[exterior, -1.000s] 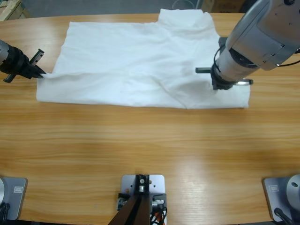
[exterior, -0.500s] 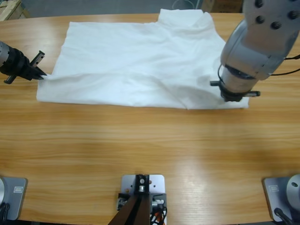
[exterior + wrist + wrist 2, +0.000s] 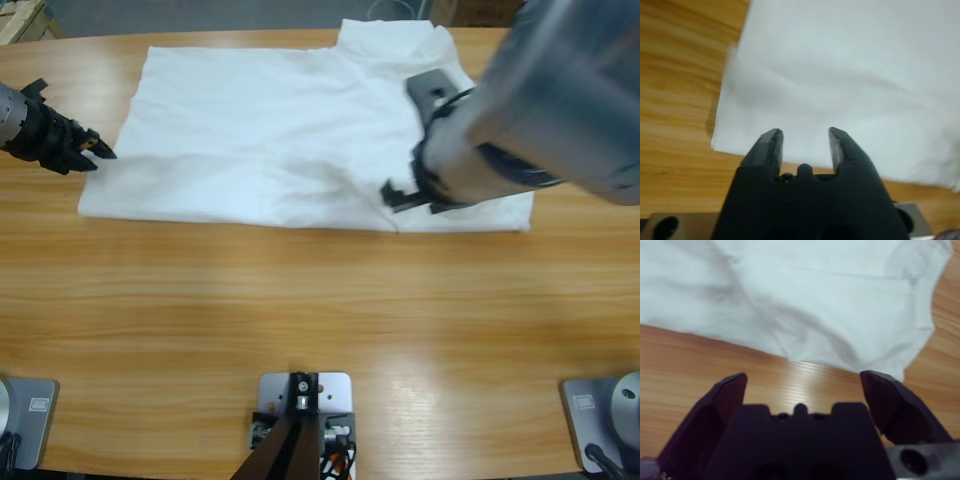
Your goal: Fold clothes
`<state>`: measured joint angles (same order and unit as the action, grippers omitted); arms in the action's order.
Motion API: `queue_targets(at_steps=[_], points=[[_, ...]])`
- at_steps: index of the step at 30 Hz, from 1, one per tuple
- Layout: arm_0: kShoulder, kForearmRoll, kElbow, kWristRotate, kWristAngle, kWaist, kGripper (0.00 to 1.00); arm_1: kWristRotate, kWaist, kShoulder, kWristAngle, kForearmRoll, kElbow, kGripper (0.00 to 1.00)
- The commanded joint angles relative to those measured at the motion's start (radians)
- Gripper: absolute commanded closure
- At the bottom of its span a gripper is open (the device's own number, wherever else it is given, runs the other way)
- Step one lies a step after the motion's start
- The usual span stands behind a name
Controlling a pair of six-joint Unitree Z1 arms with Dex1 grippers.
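Across the far half of the worktop lies the T-shirt, spread nearly flat, its near hem running left to right and a bunched part at the far edge, right of middle. We judge it light, soft and limp: shallow wrinkles cross it, and a diagonal crease runs toward the near right corner. It will sag and drag if lifted by one point, so we would pinch a single layer at the hem corners and keep it taut between both arms. Our left hand sits at the shirt's left edge, jaws parted a little with nothing between them. Our right hand hovers over the near right part of the shirt, jaws spread wide and empty, looking across the hem and bare wood.
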<state>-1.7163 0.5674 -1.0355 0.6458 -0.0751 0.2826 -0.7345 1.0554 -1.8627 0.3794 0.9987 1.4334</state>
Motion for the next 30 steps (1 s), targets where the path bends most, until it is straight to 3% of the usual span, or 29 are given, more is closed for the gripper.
queue_targets(at_steps=[1,3,9,15,22,24,26,28,30], points=[[0.072,-0.006,0.114,-0.152,0.012,0.038,0.009,0.058,0.012,-0.195,-0.016,-0.011,0.085,0.536],[0.095,-0.006,0.129,-0.152,0.030,0.038,0.009,0.057,0.012,-0.197,-0.014,-0.029,0.083,0.682],[0.097,-0.006,0.127,-0.152,0.040,0.039,0.009,0.054,0.001,-0.230,-0.024,-0.053,0.065,0.690],[0.095,-0.006,0.128,-0.153,0.040,0.042,0.009,0.052,-0.050,-0.240,-0.085,-0.193,-0.037,0.688],[0.086,-0.006,0.121,-0.152,0.039,0.046,0.013,0.057,-0.078,-0.265,-0.083,-0.213,-0.035,0.672],[0.081,-0.006,0.125,-0.153,0.040,0.046,0.013,0.056,-0.078,-0.279,-0.082,-0.218,-0.033,0.562],[0.075,-0.006,0.125,-0.153,0.039,0.046,0.013,0.056,-0.078,-0.286,-0.082,-0.223,-0.031,0.225],[0.068,-0.006,0.120,-0.153,0.039,0.046,0.013,0.056,-0.079,-0.284,-0.082,-0.224,-0.030,0.035],[0.063,-0.006,0.117,-0.153,0.038,0.046,0.013,0.056,-0.078,-0.281,-0.081,-0.221,-0.029,0.000]])
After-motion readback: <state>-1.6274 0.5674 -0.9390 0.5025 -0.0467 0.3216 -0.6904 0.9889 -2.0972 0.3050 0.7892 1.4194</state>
